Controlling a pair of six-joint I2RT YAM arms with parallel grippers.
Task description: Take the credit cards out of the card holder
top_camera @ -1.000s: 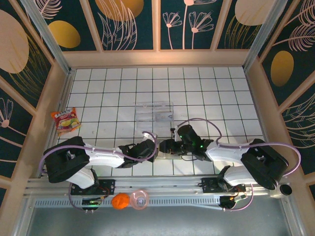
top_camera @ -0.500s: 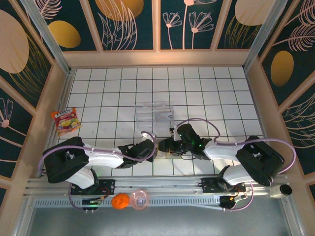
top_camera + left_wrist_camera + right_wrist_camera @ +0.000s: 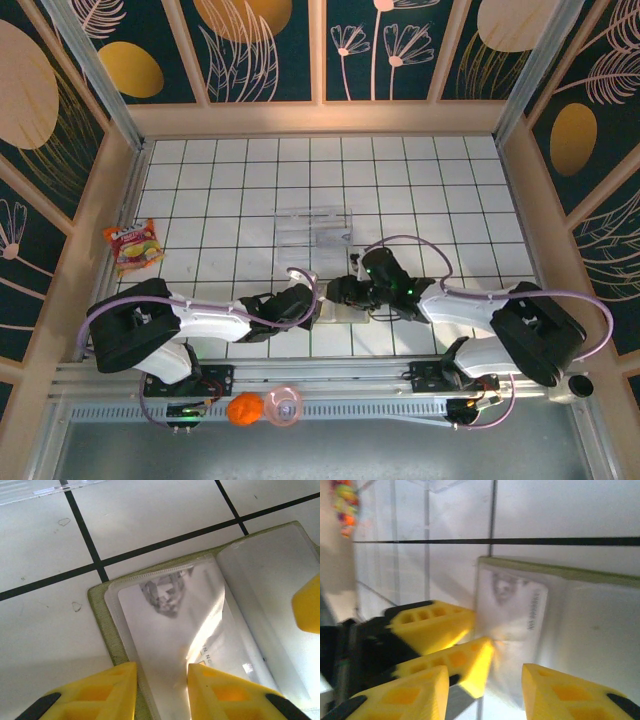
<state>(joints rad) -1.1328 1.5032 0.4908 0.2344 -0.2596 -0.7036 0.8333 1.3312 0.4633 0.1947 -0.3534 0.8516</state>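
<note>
both left fingers point(image 3: 220, 692) and right fingers point(image 3: 570, 692) stood parted, empty; wrist views showed a credit card point(image 3: 165, 645) in the card holder point(image 3: 98, 610), overhead a snack packet point(image 3: 133, 246).

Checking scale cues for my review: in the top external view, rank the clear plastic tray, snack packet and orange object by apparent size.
1. clear plastic tray
2. snack packet
3. orange object, clearly smallest

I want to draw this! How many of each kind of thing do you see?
Robot grippers: 2 (left gripper, right gripper)
Card holder: 1
Card inside it: 1
Clear tray: 1
Snack packet: 1
Orange object: 1
Pink object: 1
Total: 8
</note>
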